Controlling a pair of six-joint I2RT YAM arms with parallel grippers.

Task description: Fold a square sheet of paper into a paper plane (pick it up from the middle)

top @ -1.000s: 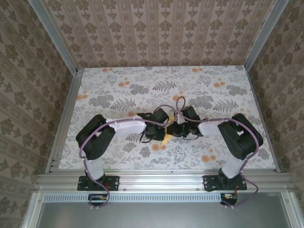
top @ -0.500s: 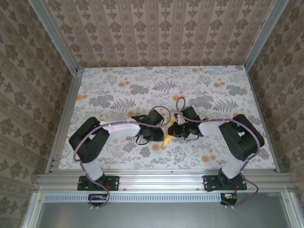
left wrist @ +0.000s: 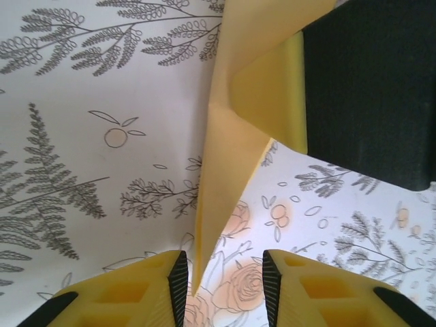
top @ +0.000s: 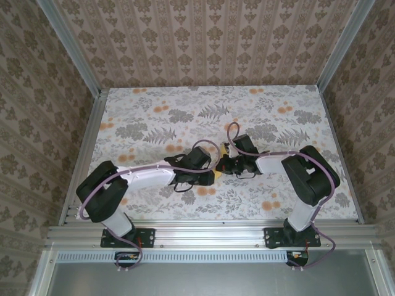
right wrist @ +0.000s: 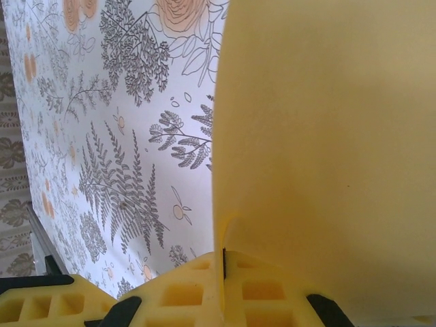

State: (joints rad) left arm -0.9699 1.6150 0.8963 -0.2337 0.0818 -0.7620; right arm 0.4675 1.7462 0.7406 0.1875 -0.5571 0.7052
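Yellow is about all you catch of it from the top camera: a sliver of the creased, pointed bright-yellow paper plane [top: 217, 175] pokes out where the two black-and-white arms meet over the middle of the white floral-print surface [top: 154, 117]. The left hand [top: 212, 171] and right hand [top: 226, 164] sit nose to nose with both elbows folded low, so my guess is a handover or a re-grip for the next crease. The left wrist cam is way clearer. The paper plane [left wrist: 221, 184] looks lifted off the surface, with its sharp tip aimed into the gap between the left hand's [left wrist: 221, 286] yellow fingers [left wrist: 146, 289]. Those fingers are parted and aren't pinching anything. The black-bodied right hand holds the wide end at the top of that shot. On the right wrist cam, the right hand [right wrist: 223, 272] is clenched tight on the paper's edge, and the sheet rises straight out of the seam between its fingers. Makes sense to me: one hand carries the paper so the other can line up on the nose.
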